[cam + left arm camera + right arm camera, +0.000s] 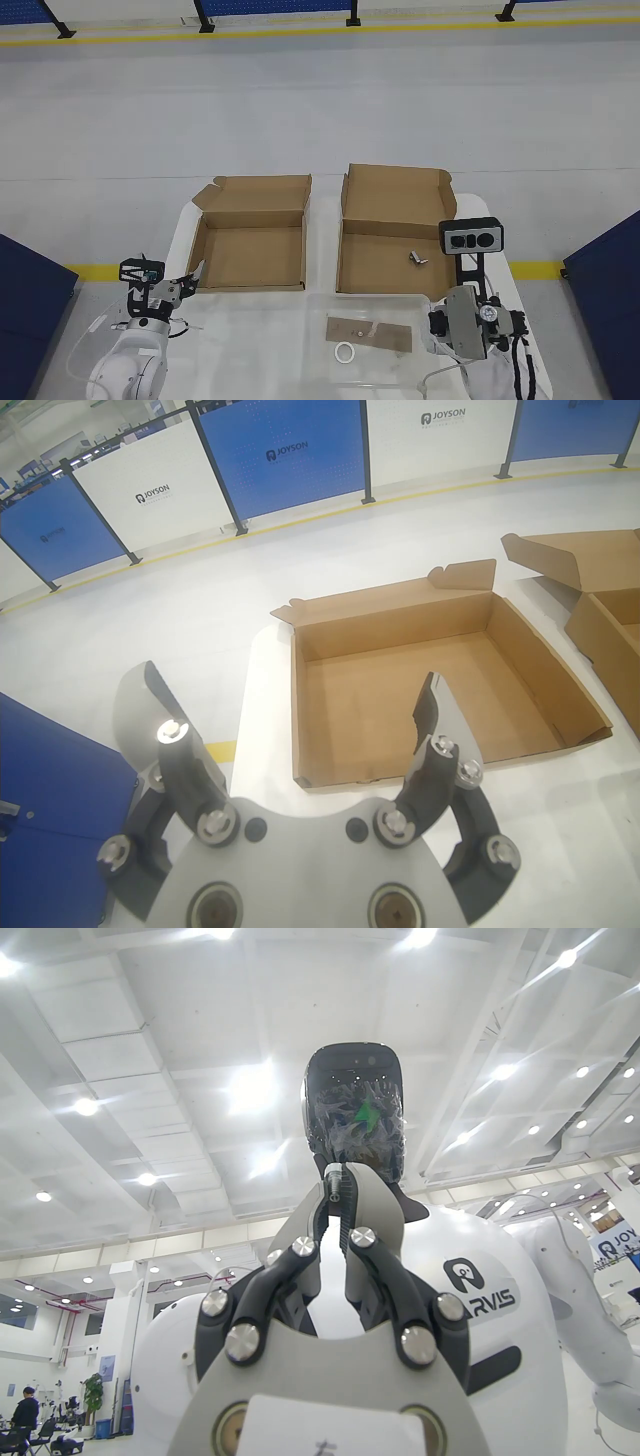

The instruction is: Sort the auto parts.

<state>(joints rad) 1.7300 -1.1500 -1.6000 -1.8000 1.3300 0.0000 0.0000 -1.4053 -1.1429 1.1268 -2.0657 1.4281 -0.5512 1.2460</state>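
My left gripper (290,677) stands open with nothing between its fingers, just off the near left corner of the left cardboard box (390,620), whose floor is bare. In the top view that gripper (188,277) sits at the table's left edge. My right gripper (340,1180) points upward and is shut on a small threaded metal part (334,1184) at its fingertips. The right arm (466,322) is at the table's front right. A small metal part (417,257) lies in the right cardboard box (395,215).
A clear tray (320,305) at the table's front holds a brown cardboard piece (385,335) and a white ring (345,352). Both boxes have their lids folded back. Blue barrier panels (610,280) flank the table on either side.
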